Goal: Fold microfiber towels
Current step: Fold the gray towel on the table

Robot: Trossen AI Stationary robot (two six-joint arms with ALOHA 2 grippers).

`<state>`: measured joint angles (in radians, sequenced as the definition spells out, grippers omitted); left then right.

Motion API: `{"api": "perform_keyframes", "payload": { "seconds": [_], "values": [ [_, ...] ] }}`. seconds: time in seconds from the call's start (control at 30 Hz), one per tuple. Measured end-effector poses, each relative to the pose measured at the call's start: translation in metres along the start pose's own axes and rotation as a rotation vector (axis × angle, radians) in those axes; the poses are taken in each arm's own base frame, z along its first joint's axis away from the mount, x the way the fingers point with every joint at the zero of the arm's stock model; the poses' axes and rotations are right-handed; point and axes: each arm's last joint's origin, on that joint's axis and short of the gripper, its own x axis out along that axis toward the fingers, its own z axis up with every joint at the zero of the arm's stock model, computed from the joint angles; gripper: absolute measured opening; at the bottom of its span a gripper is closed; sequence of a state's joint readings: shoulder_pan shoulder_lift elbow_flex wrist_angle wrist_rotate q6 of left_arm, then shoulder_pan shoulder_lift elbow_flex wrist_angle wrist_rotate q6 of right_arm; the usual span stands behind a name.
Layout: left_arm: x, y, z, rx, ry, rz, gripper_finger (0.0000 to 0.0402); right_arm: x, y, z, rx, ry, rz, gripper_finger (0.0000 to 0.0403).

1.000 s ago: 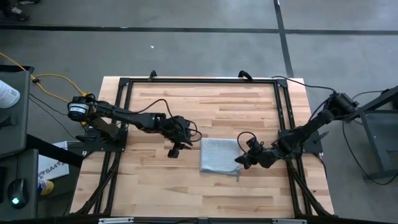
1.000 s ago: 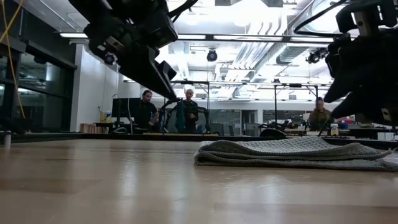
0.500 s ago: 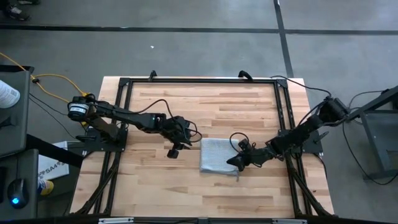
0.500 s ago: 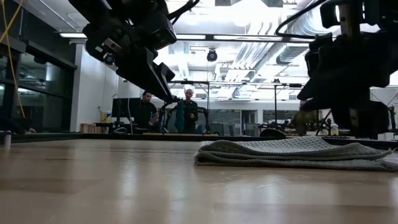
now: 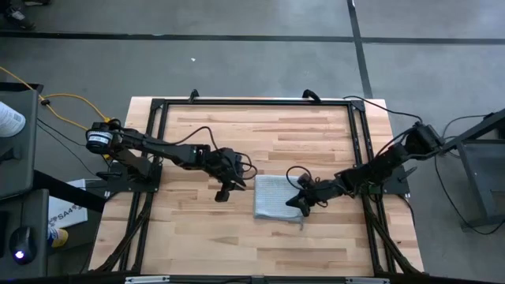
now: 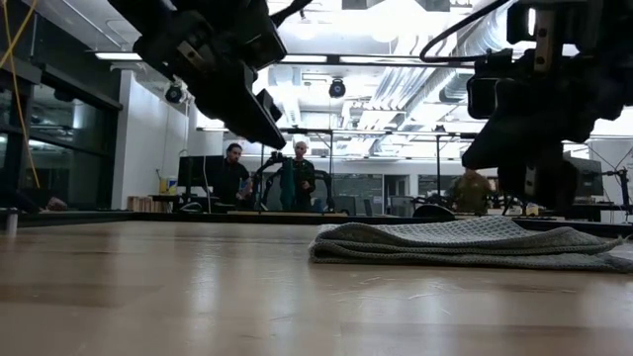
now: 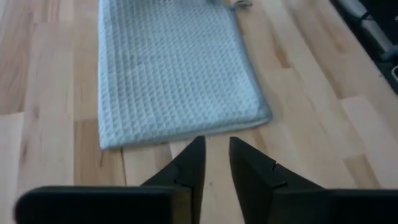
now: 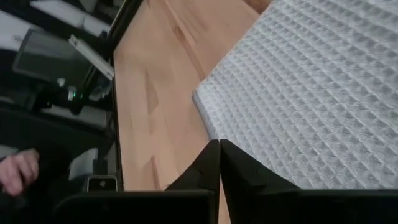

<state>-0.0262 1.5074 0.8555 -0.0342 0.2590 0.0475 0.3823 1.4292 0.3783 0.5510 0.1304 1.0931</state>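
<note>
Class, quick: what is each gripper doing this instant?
Left gripper: slightly open, holding nothing, beside the light grey-blue waffle-weave microfiber towel.
Right gripper: shut, holding nothing, over the towel's edge.

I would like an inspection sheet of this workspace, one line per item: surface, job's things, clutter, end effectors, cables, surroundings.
Surface: wooden tabletop inside a black frame, bare around the cloth.
Job's things: one grey-blue microfiber towel, folded into a rectangle and lying flat, right of centre.
Clutter: nothing seen on the tabletop.
End effectors: left end effector hangs above the wood just left of the towel, fingers slightly apart, empty; right end effector is over the towel's right part, fingers shut, holding nothing visible.
Cables: yellow cable off the table's left side; thin black cables along both arms.
Surroundings: grey floor; in the low view, people stand far behind the table.
</note>
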Motion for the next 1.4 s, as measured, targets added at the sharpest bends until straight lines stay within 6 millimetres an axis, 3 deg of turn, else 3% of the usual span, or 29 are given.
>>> {"api": "perform_keyframes", "payload": {
  "seconds": [0.2, 0.4, 0.63, 0.93, 1.23, 1.4],
  "values": [
    [0.000, 0.000, 0.003, 0.009, -0.033, -0.012, 0.0006, 0.001, -0.006, 0.009, -0.086, 0.047, 0.019, 0.0003],
    [0.008, -0.001, 0.006, 0.036, -0.083, -0.106, 0.0002, 0.002, -0.013, 0.008, -0.101, 0.145, -0.088, 0.0003],
    [0.039, 0.006, -0.012, 0.086, -0.010, -0.131, 0.0001, 0.004, 0.003, 0.002, -0.142, 0.162, -0.133, 0.0003],
    [0.041, 0.008, 0.005, 0.234, -0.051, -0.094, 0.0001, 0.005, 0.023, 0.001, -0.188, 0.183, -0.253, 0.0003],
    [0.057, 0.014, -0.007, 0.294, 0.008, -0.018, 0.0000, 0.004, 0.023, 0.002, -0.136, 0.173, -0.277, 0.0003],
    [0.059, 0.016, -0.003, 0.339, 0.005, 0.023, 0.0000, 0.004, 0.024, 0.000, -0.103, 0.172, -0.278, 0.0003]
  ]
}}
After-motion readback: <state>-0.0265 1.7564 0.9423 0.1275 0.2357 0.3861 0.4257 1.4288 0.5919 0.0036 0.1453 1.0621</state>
